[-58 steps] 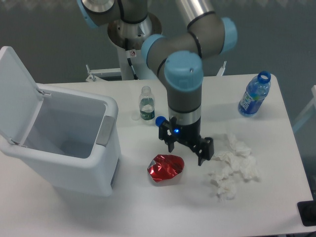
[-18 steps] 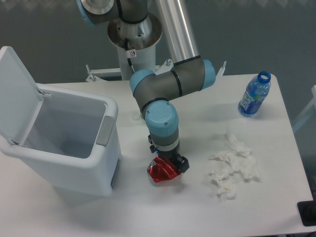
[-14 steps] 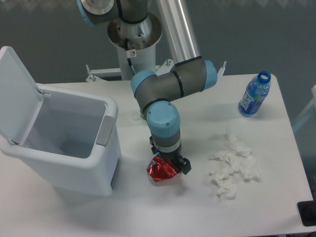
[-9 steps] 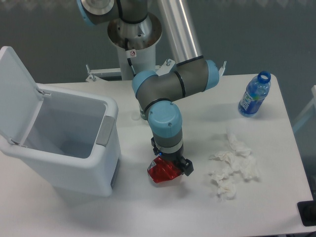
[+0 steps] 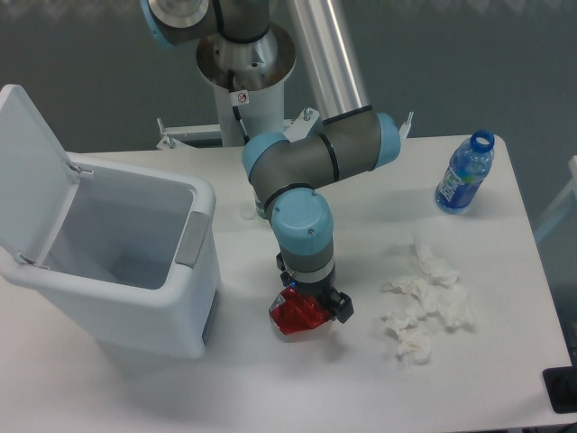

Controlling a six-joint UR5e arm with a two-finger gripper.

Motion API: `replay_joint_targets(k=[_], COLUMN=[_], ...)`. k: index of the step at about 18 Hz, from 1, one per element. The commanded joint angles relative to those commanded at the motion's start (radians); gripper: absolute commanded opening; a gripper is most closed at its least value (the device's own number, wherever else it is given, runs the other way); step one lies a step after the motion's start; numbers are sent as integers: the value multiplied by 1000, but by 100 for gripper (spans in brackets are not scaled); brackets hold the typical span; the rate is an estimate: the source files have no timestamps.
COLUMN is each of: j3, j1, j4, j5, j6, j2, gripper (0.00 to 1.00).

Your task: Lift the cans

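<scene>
i'm down over the red can (image 5: 296, 315), which lies on the table (image 5: 270, 388) just right of the open white bin (image 5: 117, 271). my gripper (image 5: 311, 307) sits right on it, but i cannot tell whether the fingers have clamped. i judge the lift is not yet done; bottle (image 5: 464, 173) and tissues (image 5: 424, 302) sit well apart.

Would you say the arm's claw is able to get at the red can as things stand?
Probably yes: the claw is already down at the red can, with nothing between them; the tissues lie apart.
</scene>
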Motion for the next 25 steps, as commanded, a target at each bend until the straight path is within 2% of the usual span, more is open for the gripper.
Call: replay_joint_targets(k=[5,17,25], j3=[3,57,80], j1=[0,15,25], j4=[0,0,0], j5=[0,-6,-5], j6=[-3,-63,-138], j2=[-5,-28,-46], gripper=[100,100,100])
